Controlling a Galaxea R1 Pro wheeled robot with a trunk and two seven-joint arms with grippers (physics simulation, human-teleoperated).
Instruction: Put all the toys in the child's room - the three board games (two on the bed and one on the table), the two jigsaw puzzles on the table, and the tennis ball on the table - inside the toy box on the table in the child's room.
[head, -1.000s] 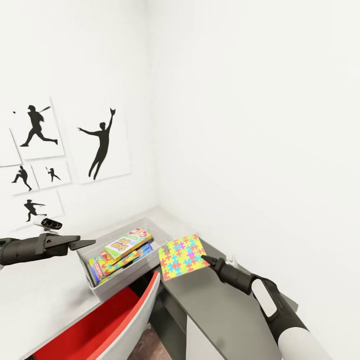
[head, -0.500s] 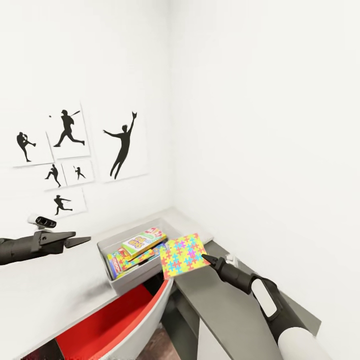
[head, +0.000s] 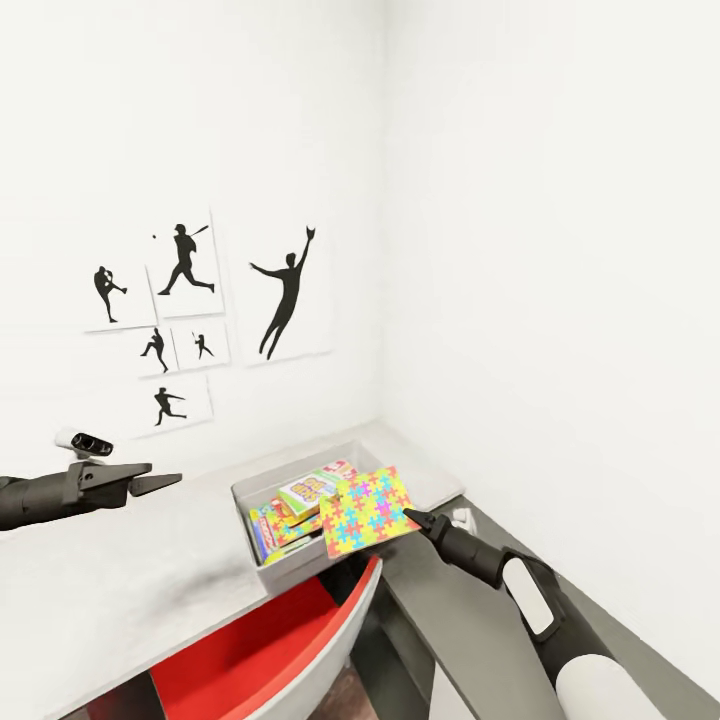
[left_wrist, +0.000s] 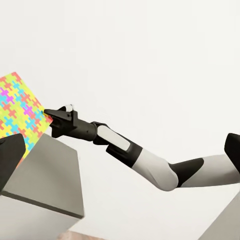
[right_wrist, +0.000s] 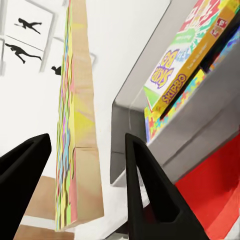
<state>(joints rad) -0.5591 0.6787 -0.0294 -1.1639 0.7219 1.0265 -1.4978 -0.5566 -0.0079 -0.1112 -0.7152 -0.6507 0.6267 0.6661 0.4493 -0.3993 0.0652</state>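
Gripping a jigsaw puzzle (head: 367, 511) by its near corner, the right tool (head: 412, 517) holds it tilted at lower centre of the head frame, overlapping the near right corner of the toy box (head: 262, 489). That box sits on the pale worktop (head: 120, 570) with the Skip-Bo box (head: 308, 489) and other toys inside. Left tool (head: 160, 483), lower left, hangs empty, jaws wide open.

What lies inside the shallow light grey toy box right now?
In the light grey toy box, a Skip-Bo board game box tops other colourful boxes, hard to identify. The jigsaw puzzle square held by the right gripper covers the box's near corner.
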